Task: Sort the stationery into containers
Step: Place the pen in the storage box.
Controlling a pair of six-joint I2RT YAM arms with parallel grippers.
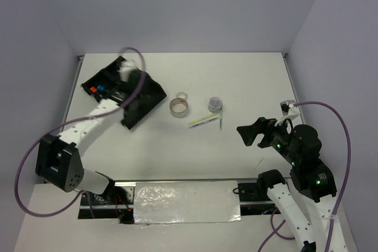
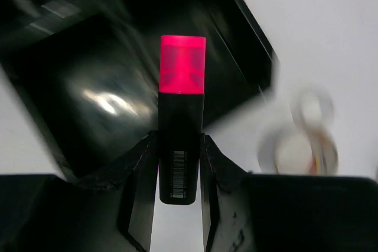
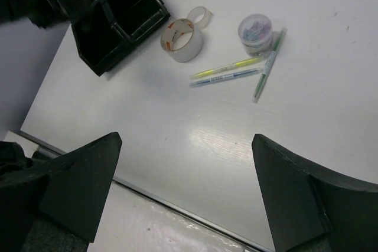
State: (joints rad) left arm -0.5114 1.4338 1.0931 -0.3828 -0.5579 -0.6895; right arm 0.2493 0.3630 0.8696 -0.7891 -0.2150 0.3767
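1 highlighter was in hand: the left end effector point(image 2: 179, 141) was clenched on the pink highlighter point(image 2: 181, 66), gripping the black barrel low down by the barcode, so the pink cap stuck out well past the fingers. It hung over the black tray point(image 1: 149, 103) at the far left of the tabletop point(image 1: 236, 75). The wrist view was smeared, and I could not tell which of the 4 compartments lay right beneath it.

The orange highlighter point(image 1: 93, 88) and blue highlighter point(image 1: 101, 87) lay together in the tray's left compartment, so I judged that the pink one belonged there too. To do it well, the arm would need to bring the cap over that square, clear of the dividing walls, tip the barrel down inside the rim, and only then let go. Held so near its tail, it looked liable to swing or catch a divider.

The right end effector point(image 3: 188, 169) stood released at the near right, holding nothing. The 2 tape rolls point(image 3: 182, 39) and the pens point(image 3: 227, 69) lay on the tabletop, unsorted.
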